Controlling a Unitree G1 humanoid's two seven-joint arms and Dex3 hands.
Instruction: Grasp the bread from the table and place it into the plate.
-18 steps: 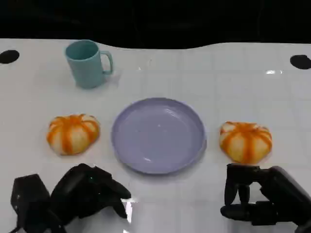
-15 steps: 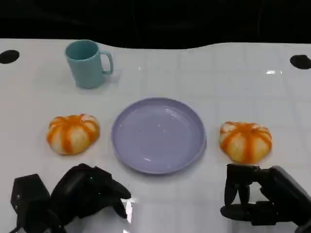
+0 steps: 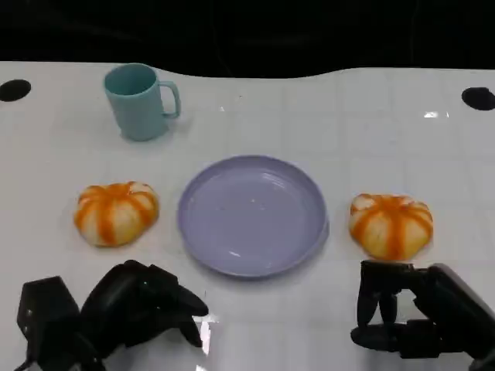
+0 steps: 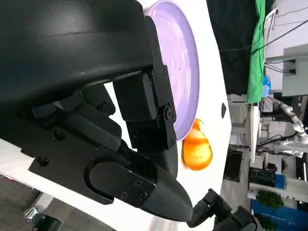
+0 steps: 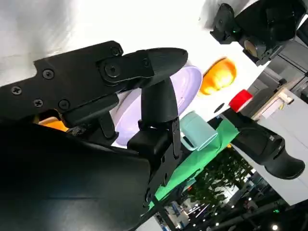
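Two orange-striped bread rolls lie on the white table on either side of a lavender plate (image 3: 252, 215). The left bread (image 3: 116, 212) sits just beyond my left hand (image 3: 131, 309), which rests low on the table with loosely bent fingers and holds nothing. The right bread (image 3: 390, 225) lies right in front of my right hand (image 3: 406, 317), whose fingers are shut and hold nothing. The left wrist view shows the plate (image 4: 185, 57) and the right bread (image 4: 196, 151) past my left hand (image 4: 110, 120). The right wrist view shows the plate (image 5: 190, 89) and the left bread (image 5: 219, 77).
A teal mug (image 3: 141, 100) stands at the back left, well behind the left bread; it also appears in the right wrist view as the mug (image 5: 199, 134). Dark round holes mark the table's far corners. The table's back edge meets a black backdrop.
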